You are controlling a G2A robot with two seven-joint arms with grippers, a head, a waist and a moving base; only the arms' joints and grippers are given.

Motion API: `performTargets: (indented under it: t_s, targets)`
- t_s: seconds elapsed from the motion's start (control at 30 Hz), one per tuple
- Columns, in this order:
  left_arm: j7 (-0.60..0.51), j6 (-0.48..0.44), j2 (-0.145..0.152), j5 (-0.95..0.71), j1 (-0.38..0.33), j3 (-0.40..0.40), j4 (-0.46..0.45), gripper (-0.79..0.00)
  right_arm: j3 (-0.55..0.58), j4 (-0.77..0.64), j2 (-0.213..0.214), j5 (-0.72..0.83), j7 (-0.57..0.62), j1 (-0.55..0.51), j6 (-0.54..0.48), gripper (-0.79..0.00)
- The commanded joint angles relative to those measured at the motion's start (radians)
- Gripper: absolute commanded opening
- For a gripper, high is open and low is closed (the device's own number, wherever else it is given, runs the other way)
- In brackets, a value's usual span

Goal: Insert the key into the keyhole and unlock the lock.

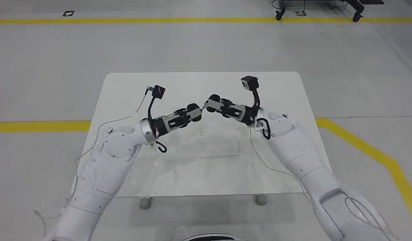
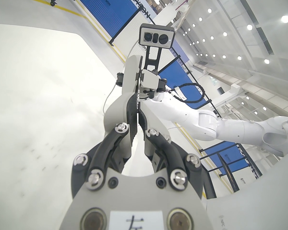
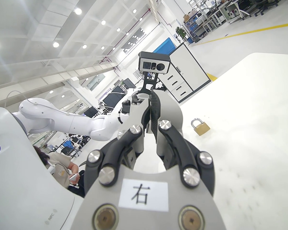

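Two claws are meeting tip to tip above the middle of the white table (image 1: 270, 170), and the arms are forming a shallow arch over it. The left claw (image 2: 136, 96) is pressing its black ribbed pads (image 2: 132, 111) flat against each other along their length, so it is closed. Whether anything thin is pinched between them cannot be told. The right claw (image 3: 151, 106) is closed in the same way, its pads lying face to face.

A brass padlock (image 3: 201, 126) with a silver shackle is lying on the table near the right claw but apart from it. Neither claw is touching it, and its shackle is appearing seated in the body.

The grey base of the left claw is carrying a white label (image 2: 136, 220) printed with a single black character, and the right claw's base is wearing a matching label (image 3: 143, 196) with a different character. From each wrist, the other arm's camera module (image 2: 157, 37) is showing just beyond the joined tips. Blue panels (image 2: 103, 3) bearing dark lettering are standing on the floor beyond the table's far edge.
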Motion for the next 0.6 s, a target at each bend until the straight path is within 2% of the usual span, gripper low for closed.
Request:
performTargets:
  t_s: [0.0,0.57]
  targets:
    - [0.003,-0.001,0.001,-0.003,0.001,-0.005,-0.001,-0.785,0.003,-0.006,0.002,-0.008,0.0,-0.004,0.0,-0.785]
    - [0.011,-0.001,0.009,-0.009,0.008,-0.021,-0.013,-0.785,-0.046,-0.067,0.029,-0.082,0.0,-0.01,0.0,-0.785]
